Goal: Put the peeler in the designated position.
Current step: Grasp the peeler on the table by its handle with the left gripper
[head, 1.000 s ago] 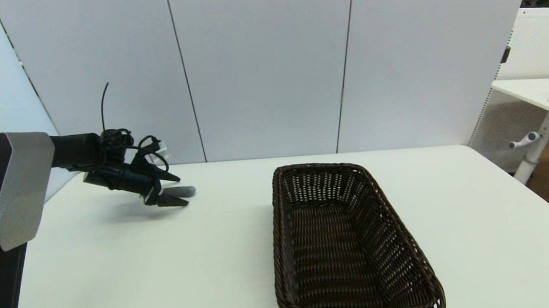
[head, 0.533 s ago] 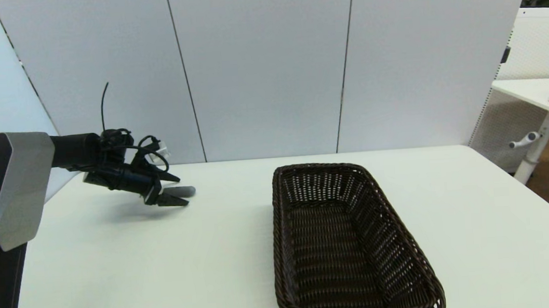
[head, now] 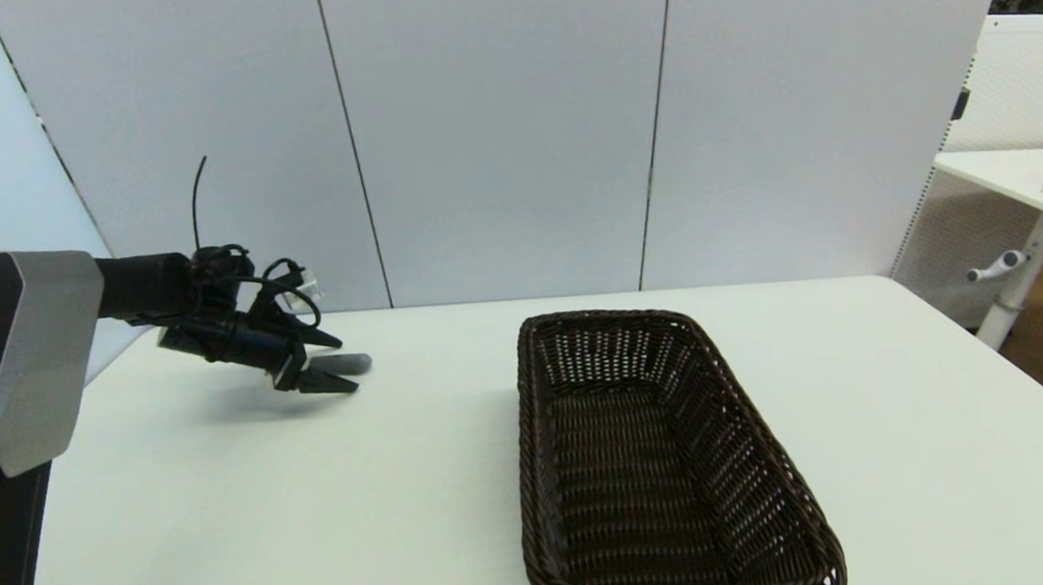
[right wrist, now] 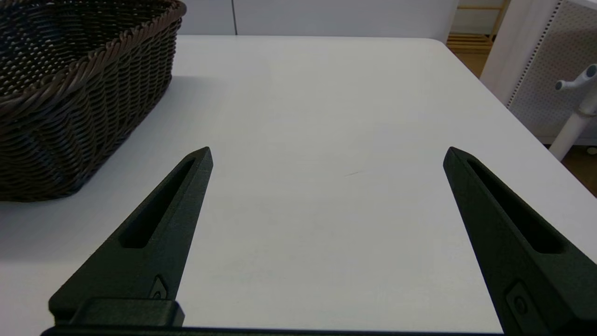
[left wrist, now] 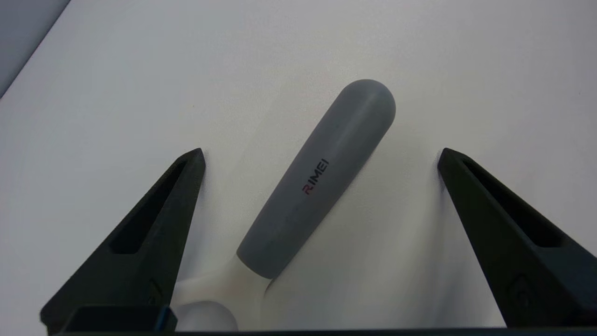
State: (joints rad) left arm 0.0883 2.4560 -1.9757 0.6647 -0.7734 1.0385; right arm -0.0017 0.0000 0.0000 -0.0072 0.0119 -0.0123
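Left gripper point(head: 329, 363) low over the counter point(head: 254, 531) at about 10 o'clock from the basket point(head: 534, 475), well apart from it. Fingers spread wide, released, nothing clamped.

Peeler point(head: 354, 363) lies flat on the counter between the two fingers. In the head view only the grey handle end shows, poking out past the fingertips toward 3 o'clock, the basket side.

Left wrist view: the left gripper point(left wrist: 319, 154) straddles the peeler point(left wrist: 322, 177), grey handle lying diagonally between the black fingers point(left wrist: 144, 233), touching neither. Clear counter shows on both sides of the handle. The cream-white forked head sits close under the wrist, partly cut off; blade not visible. Red and black lettering runs along the handle.

Basket: dark brown wicker, long and rectangular, at the counter's centre, long axis running from 12 to 6 o'clock. Nothing visible inside.

Right gripper point(right wrist: 326, 154) seen only in its own wrist view: fingers spread wide, released, over bare counter, with the basket point(right wrist: 70, 93) near one side. Out of the head view.
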